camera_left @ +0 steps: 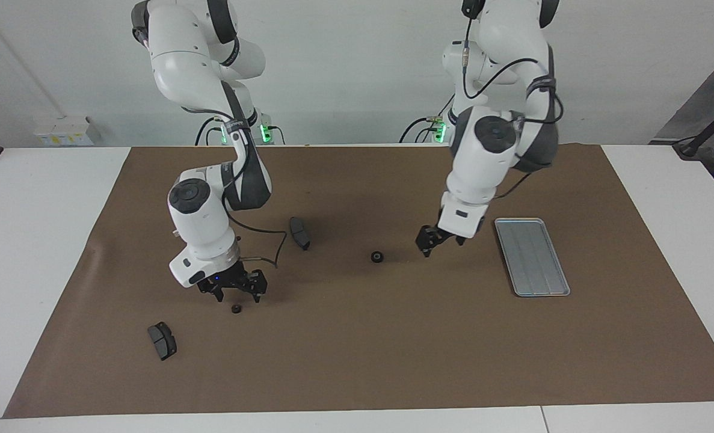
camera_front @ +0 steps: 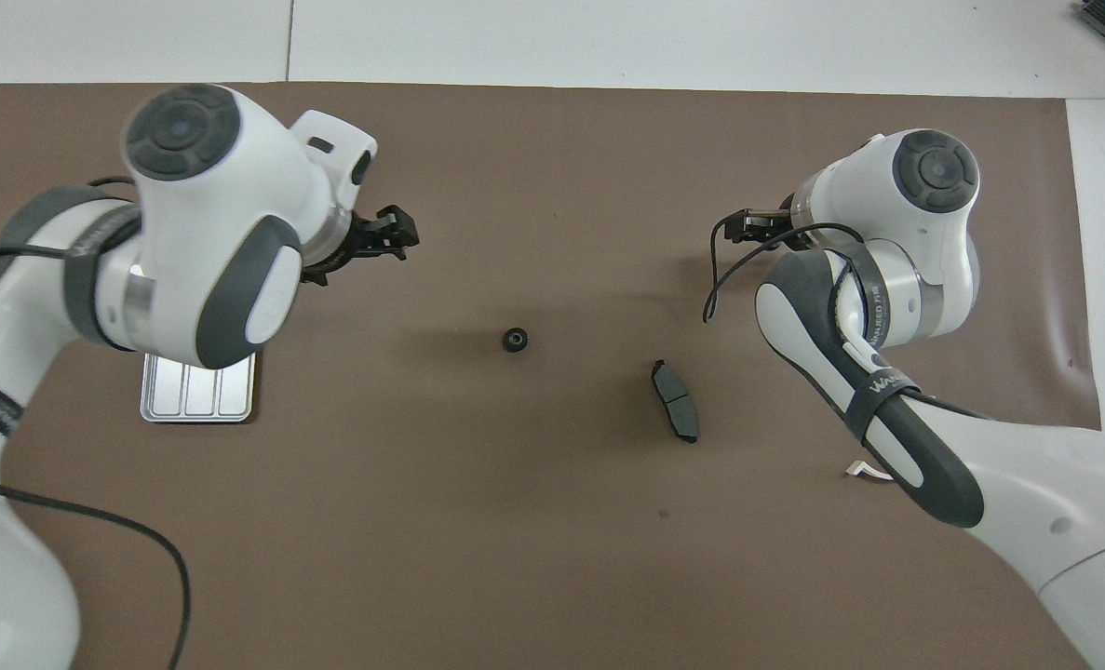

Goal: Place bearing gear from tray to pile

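A small dark bearing gear (camera_left: 378, 257) (camera_front: 515, 340) lies alone on the brown mat, about midway between the two arms. My left gripper (camera_left: 440, 243) (camera_front: 386, 242) hangs open and holds nothing, between that gear and the tray (camera_left: 532, 257) (camera_front: 198, 402), whose ridged floor is bare. My right gripper (camera_left: 238, 294) (camera_front: 747, 226) is open just above a second, smaller dark gear (camera_left: 235, 309) that rests on the mat. Of the pile, one dark brake pad (camera_left: 299, 233) (camera_front: 675, 414) and another brake pad (camera_left: 162, 340) show. Only a tip of the white bracket (camera_front: 864, 472) shows past the right arm.
The brown mat (camera_left: 393, 349) covers most of the white table. In the overhead view the left arm hides most of the tray, and the right arm hides the second brake pad. A loose cable (camera_left: 266, 252) hangs from the right wrist.
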